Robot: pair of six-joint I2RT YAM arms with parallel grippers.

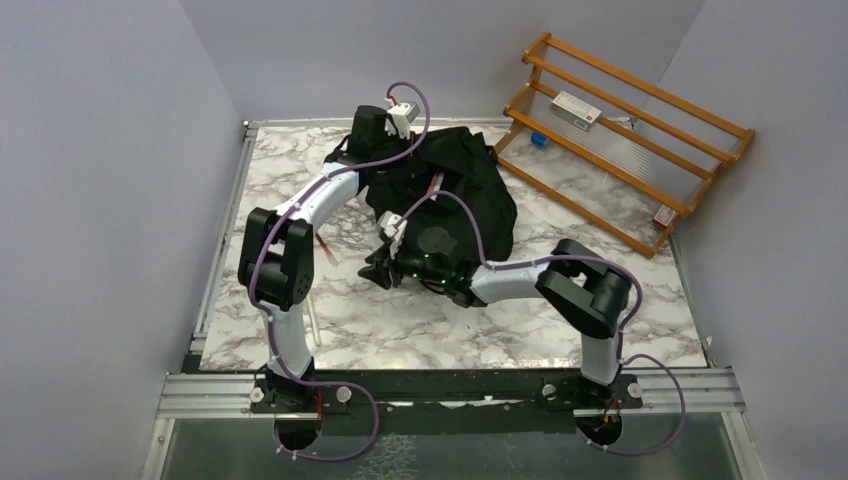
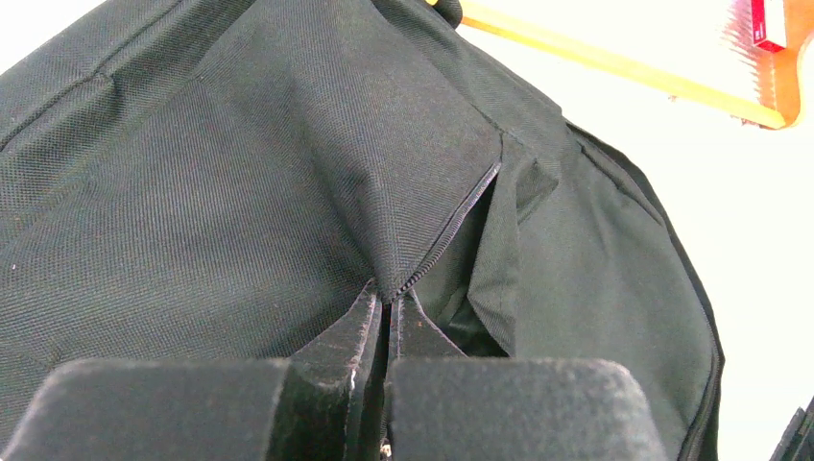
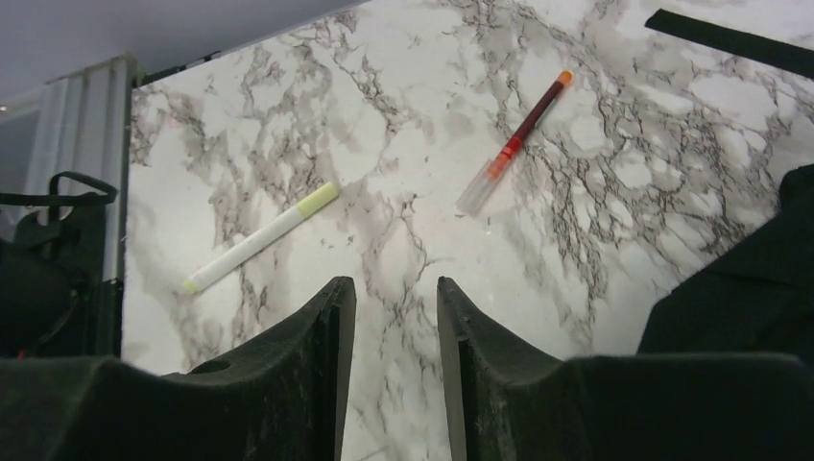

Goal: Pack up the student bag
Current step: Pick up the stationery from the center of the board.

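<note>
The student bag point(image 1: 455, 190) is a black woven-fabric backpack, slumped in a rounded heap at the far middle of the marble table point(image 1: 420, 330). Its zip stands open, one edge drawn up into a peak.

White-and-black left arm point(image 1: 320, 195) and right arm point(image 1: 505, 282), purple-cabled.
Both have white link shells, bulky black joint housings and a purple cable point(image 1: 427, 112) clipped alongside; green lights point(image 1: 428, 268) glow behind the right gripper point(image 3: 395, 288), which like the left gripper point(image 2: 389, 305) has matte black wedge fingers point(image 3: 298, 384).
</note>
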